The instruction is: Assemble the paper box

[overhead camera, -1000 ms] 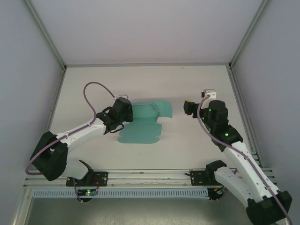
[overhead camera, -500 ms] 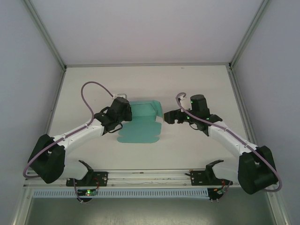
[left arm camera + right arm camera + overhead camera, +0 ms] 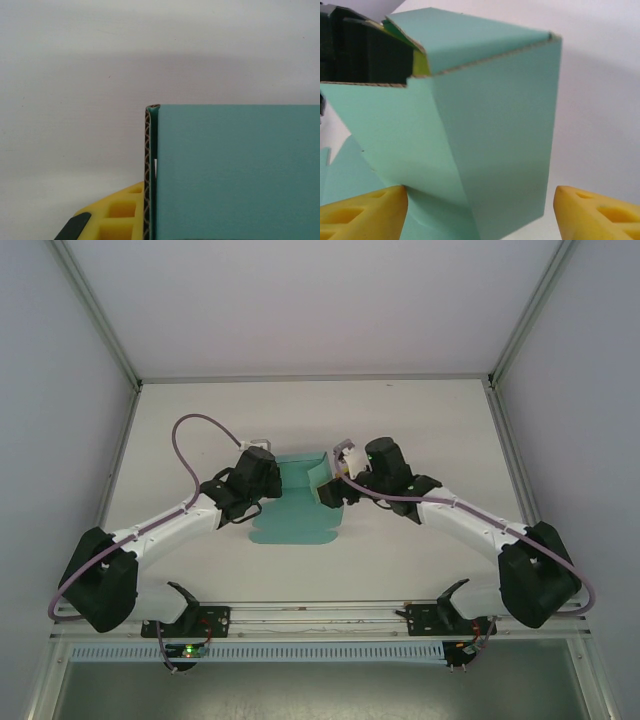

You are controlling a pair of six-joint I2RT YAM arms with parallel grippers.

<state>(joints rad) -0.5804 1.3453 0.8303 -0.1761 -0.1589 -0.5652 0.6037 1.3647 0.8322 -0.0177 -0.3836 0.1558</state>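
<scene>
Jaws, left arm (image 3: 262, 480): closed on the raised left wall of the paper box (image 3: 298, 520), which lies part-folded at mid-surface (image 3: 420, 420) between both arms. Jaws, right arm (image 3: 350, 472): open, straddling the raised right panel without contact. Recommended handling: close squarely near the crease, then fold inward while the left grip anchors the sheet.

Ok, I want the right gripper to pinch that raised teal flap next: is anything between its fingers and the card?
Nothing visible does. The right gripper is open, and the raised flap of the paper box stands directly between its two yellow fingers, with no other object in the gaps.
</scene>
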